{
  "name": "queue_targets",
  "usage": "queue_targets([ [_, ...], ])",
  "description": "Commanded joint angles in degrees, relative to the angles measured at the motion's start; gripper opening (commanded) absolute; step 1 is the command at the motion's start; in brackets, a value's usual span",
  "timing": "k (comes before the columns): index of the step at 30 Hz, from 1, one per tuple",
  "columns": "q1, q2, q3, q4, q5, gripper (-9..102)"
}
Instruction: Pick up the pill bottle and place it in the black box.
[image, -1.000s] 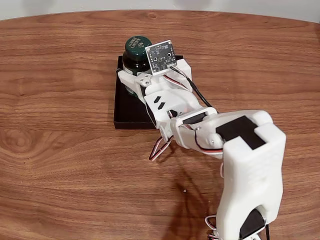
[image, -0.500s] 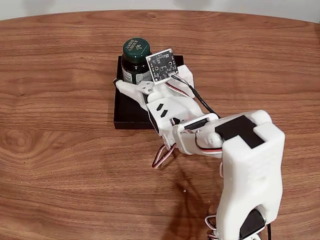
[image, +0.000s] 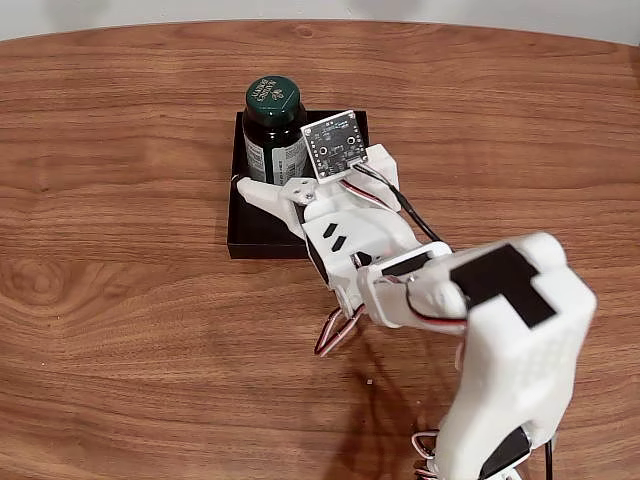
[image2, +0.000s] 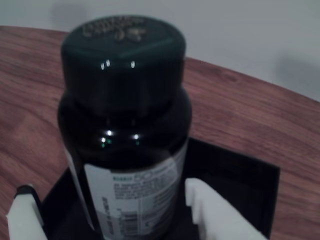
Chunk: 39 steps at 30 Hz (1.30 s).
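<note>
The pill bottle (image: 273, 125) is dark green with a green embossed cap and a white label. It stands upright in the far left corner of the black box (image: 252, 225). My gripper (image: 272, 182) is open just in front of the bottle, low over the box, with its fingers apart from the bottle. In the wrist view the pill bottle (image2: 125, 125) is close up. The white fingertips (image2: 212, 212) flank its base without gripping it, and the black box (image2: 240, 175) floor shows behind.
The box rests on a brown wooden table (image: 120, 300) with open wood all round it. The arm's white body (image: 500, 350) and its cables stretch from the lower right toward the box. A pale wall (image2: 250, 35) runs behind the table.
The gripper has opened and drawn back toward the arm's base, letting go of the bottle. The bottle now stands free and upright in the box.
</note>
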Motion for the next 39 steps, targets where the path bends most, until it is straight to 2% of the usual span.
queue_targets([
  [1, 1.85, 11.25, 2.72, 0.88, 0.79, 33],
  [6, 3.96, 21.80, 9.23, 5.89, 0.97, 31],
  [12, 7.65, 38.85, 13.71, 20.74, -0.79, 28],
  [19, 11.95, 48.87, 15.47, 29.79, -2.20, 28],
  [25, 12.92, 55.46, 22.06, 32.96, -2.90, 28],
  [32, 14.41, 65.13, 27.51, 41.92, -8.53, 27],
  [39, 16.17, 68.38, 34.72, 42.10, -11.43, 26],
])
